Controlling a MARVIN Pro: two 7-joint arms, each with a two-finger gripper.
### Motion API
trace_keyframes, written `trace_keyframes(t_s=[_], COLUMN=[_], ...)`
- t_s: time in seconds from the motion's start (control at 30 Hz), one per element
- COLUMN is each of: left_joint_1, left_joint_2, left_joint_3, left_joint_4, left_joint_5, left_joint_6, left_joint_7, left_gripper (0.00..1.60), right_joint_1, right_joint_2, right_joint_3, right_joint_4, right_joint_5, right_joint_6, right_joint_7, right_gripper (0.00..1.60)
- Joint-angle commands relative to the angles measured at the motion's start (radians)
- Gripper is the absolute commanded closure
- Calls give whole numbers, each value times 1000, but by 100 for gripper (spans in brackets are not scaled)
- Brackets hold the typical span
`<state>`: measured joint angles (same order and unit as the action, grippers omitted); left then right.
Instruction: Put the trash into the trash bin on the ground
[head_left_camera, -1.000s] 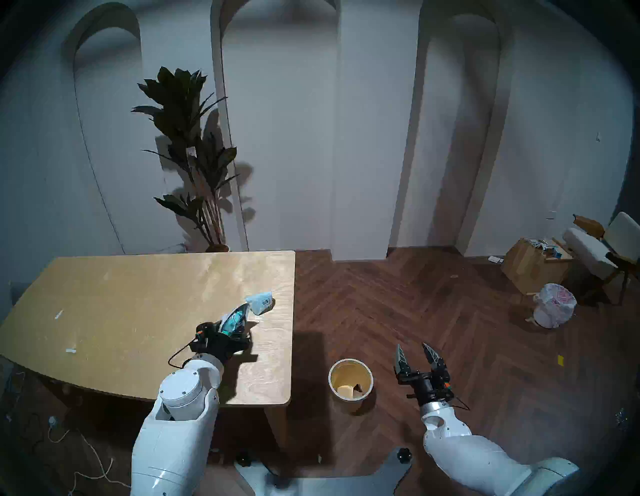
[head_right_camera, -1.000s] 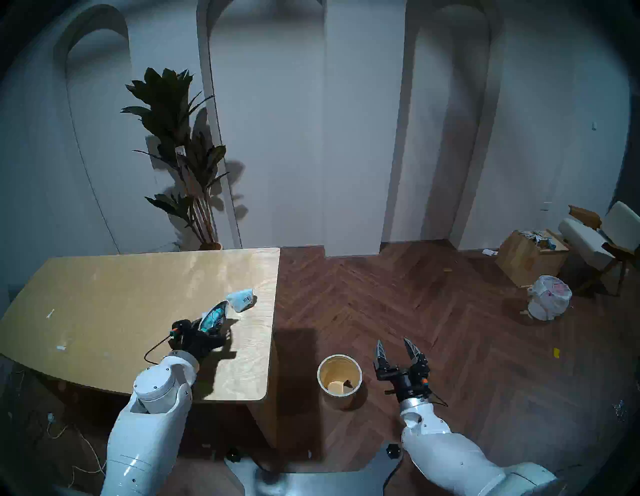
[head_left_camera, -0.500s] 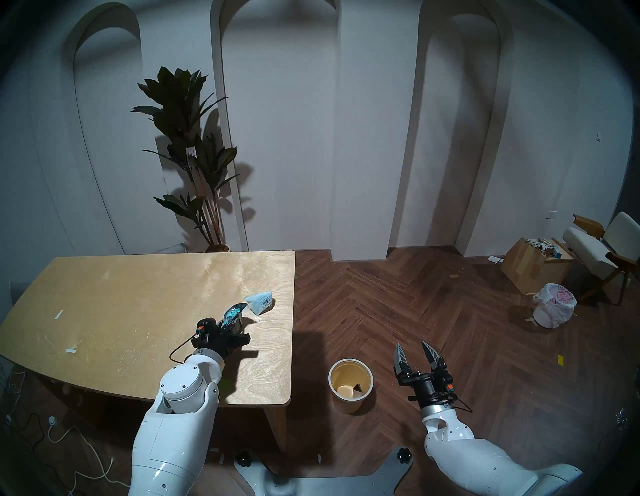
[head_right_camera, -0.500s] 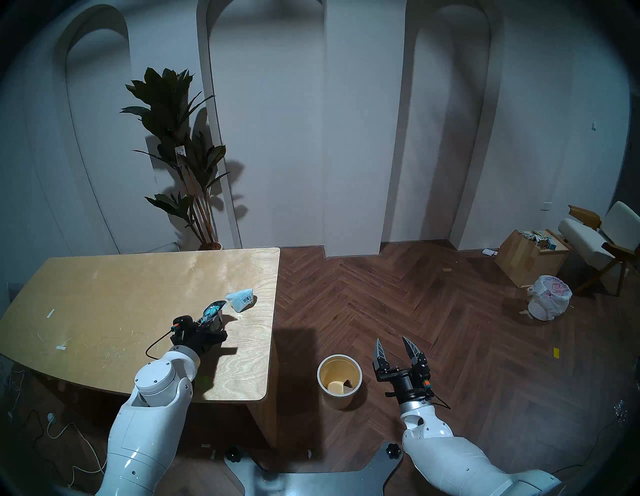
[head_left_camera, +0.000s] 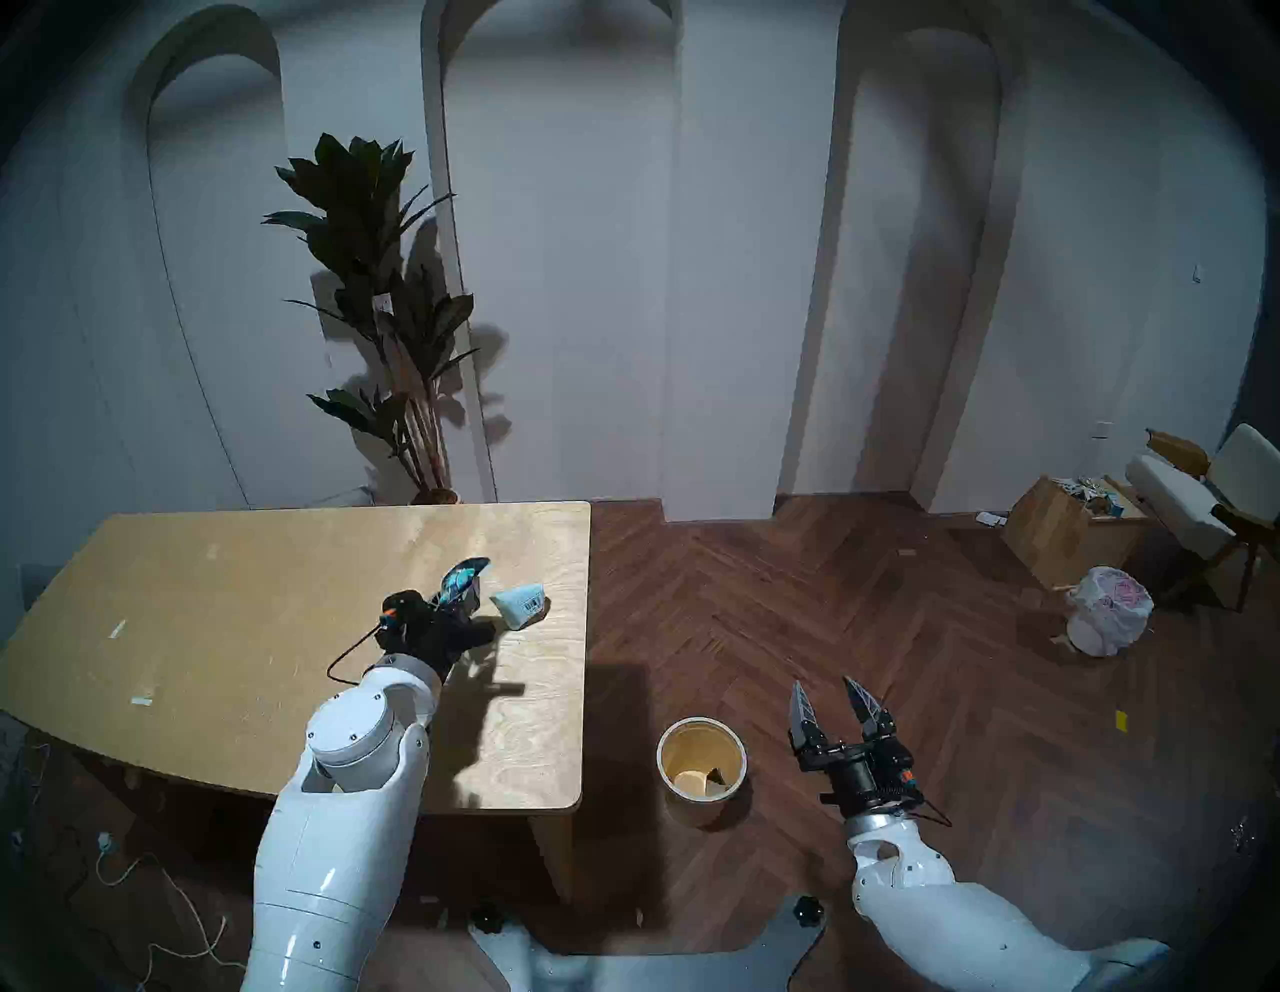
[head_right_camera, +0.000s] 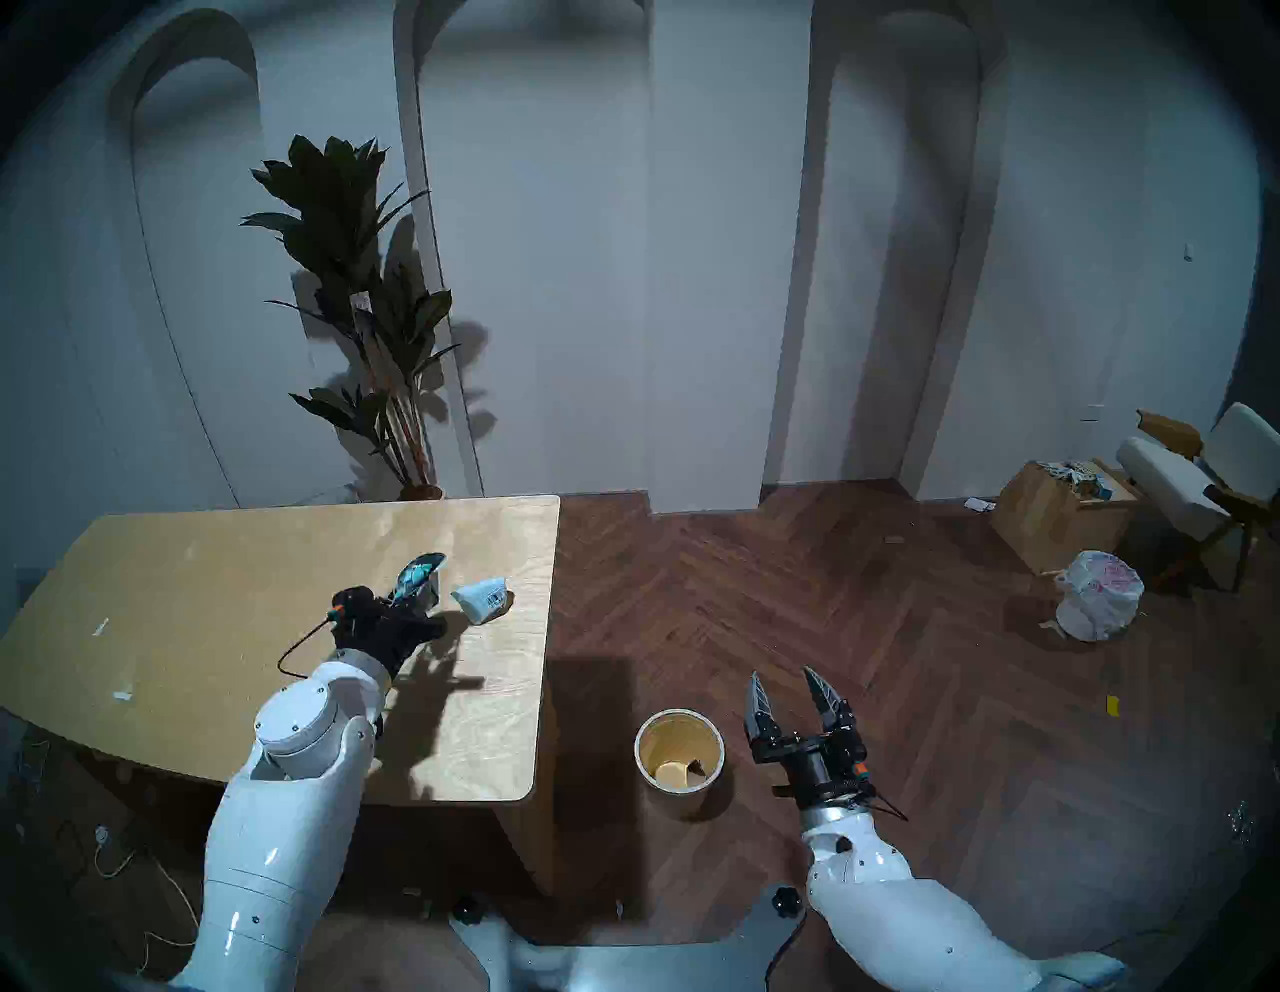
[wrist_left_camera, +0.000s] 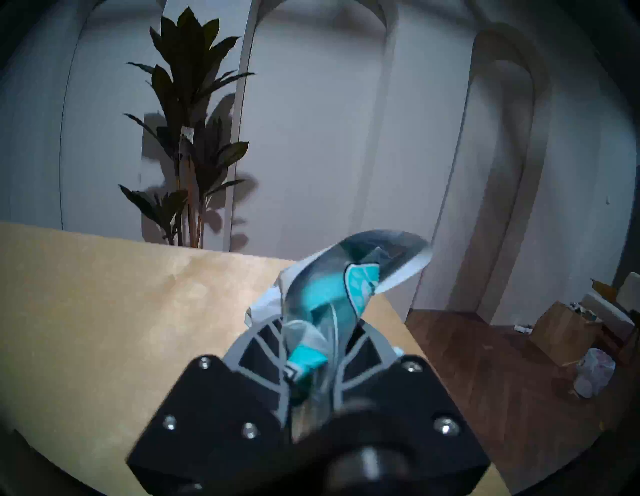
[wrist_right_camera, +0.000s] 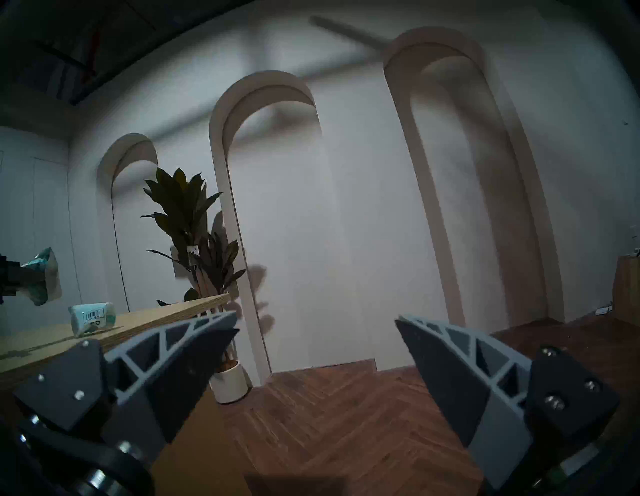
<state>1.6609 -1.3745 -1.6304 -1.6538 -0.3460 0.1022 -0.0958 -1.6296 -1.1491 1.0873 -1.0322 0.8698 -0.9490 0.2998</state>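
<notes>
Presently: left gripper (head_left_camera: 465, 601) clamped on teal-and-clear blister pack (head_left_camera: 463, 576), left-centre above table (head_left_camera: 242, 589); pale blue packet (head_left_camera: 523, 604) beside; right gripper (head_left_camera: 834, 703) fingers wide, empty, lower right by cream bin (head_left_camera: 701, 760).

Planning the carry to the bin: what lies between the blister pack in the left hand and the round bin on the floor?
In the head view, the pale blue packet, the table's right edge, then bare floor before the bin.
</notes>
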Motion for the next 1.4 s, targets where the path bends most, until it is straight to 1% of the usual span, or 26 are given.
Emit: trace_keyframes(t_s=[0.0,0.23,0.5,0.6,0.63,0.73,1.07,1.37], left_joint_1=[-67,-80,-84,-84,-84,-83,-87,-122], left_joint_2=[-12,-28,-51,-60,-66,-71,-106,-154], left_joint_3=[30,78,145,170,188,203,293,370], left_joint_4=[-74,-100,-121,-126,-128,-129,-107,-64], left_joint_5=[-6,-15,-25,-28,-31,-32,-42,-48], left_joint_6=[-12,-8,-3,0,1,2,11,20], left_joint_7=[-19,-34,-53,-59,-62,-66,-76,-72], left_gripper=[160,160,160,160,160,160,160,160], right_joint_1=[-44,-74,-130,-157,-176,-193,-300,-379], right_joint_2=[39,81,155,181,198,213,280,313], right_joint_3=[18,50,115,141,159,175,247,287], right_joint_4=[-83,-132,-167,-180,-190,-199,-256,-308], right_joint_5=[11,25,51,63,71,78,115,145], right_joint_6=[-11,-11,-11,-11,-11,-11,-11,-11], right_joint_7=[1,-3,-20,-34,-43,-52,-94,-120], right_gripper=[0,0,0,0,0,0,0,0])
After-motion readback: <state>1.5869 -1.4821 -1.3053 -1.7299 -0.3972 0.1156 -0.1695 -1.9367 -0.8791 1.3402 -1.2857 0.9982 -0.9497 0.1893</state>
